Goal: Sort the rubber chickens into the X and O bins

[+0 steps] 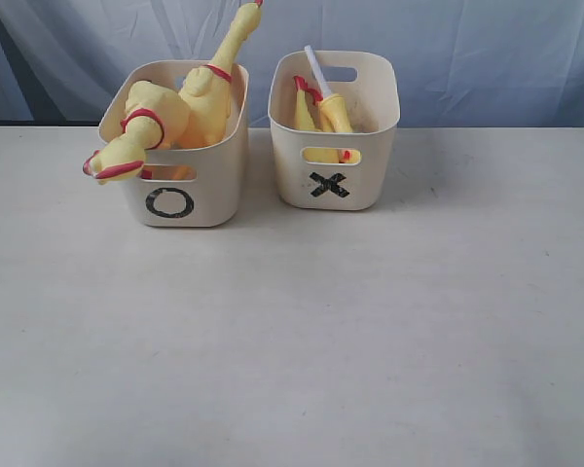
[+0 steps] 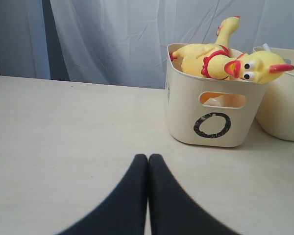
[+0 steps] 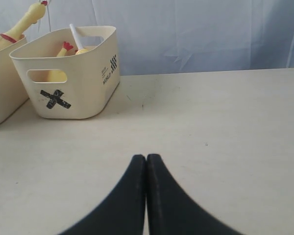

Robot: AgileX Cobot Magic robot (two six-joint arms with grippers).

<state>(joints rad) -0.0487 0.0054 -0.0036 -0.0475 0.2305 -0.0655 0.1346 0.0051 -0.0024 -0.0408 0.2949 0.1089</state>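
Two cream bins stand side by side at the back of the table. The O bin holds two yellow rubber chickens: one hangs its head over the front rim, the other sticks its neck up behind. The X bin holds a third chicken, mostly hidden inside. Neither arm shows in the exterior view. My left gripper is shut and empty over bare table, short of the O bin. My right gripper is likewise shut and empty, short of the X bin.
A white stick pokes up out of the X bin. A pale blue curtain hangs behind the table's far edge. Bare tabletop stretches in front of both bins.
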